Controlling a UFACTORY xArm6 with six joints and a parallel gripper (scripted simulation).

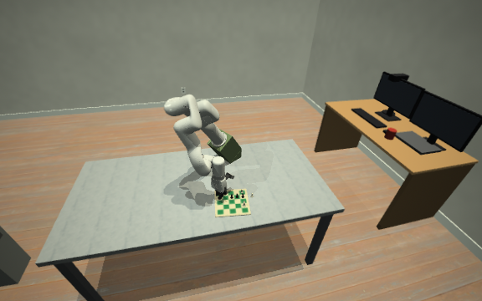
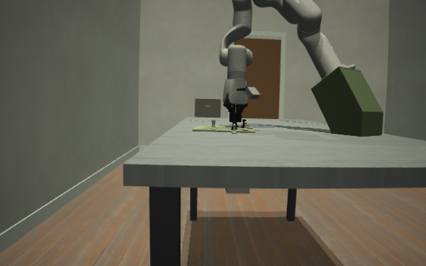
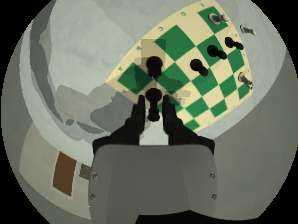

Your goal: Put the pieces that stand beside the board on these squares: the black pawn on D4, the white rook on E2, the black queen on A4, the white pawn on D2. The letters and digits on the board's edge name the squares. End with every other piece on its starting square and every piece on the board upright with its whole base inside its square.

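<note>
You are looking at a grey-walled room with a plank floor, where a grey marble-topped table (image 1: 99, 201) carries the arm on its olive-green base block (image 1: 226, 146). Off to the side stands a wooden desk (image 1: 412, 155) with two dark monitors (image 1: 446, 121), a keyboard (image 1: 368, 117) and a red mug (image 1: 390, 133). In your exterior view a brown door (image 2: 268, 77) shows behind the arm.

Your green-and-cream chessboard (image 1: 233, 207) lies flat near the table's front edge. The gripper (image 3: 153, 112) points straight down over the board's corner on the arm's side. Its fingers are parted only narrowly, and a black piece (image 3: 153, 99) stands upright between them. It looks loose rather than clamped. You cannot tell from these views which kind of piece it is, or read which square it is on. Just beyond it sits another dark, piece-shaped form (image 3: 154, 66) in the gripper's shadow, and whether that is a piece or only shadow is unclear.

Further along the board, your wrist view shows three more black pieces (image 3: 213, 51) in a slanted row. A pale rook (image 3: 214, 18) stands at the far edge and another pale piece (image 3: 245, 82) at the right edge. One small pale piece (image 1: 252, 194) stands on the table just beside the board, apart from it.
</note>
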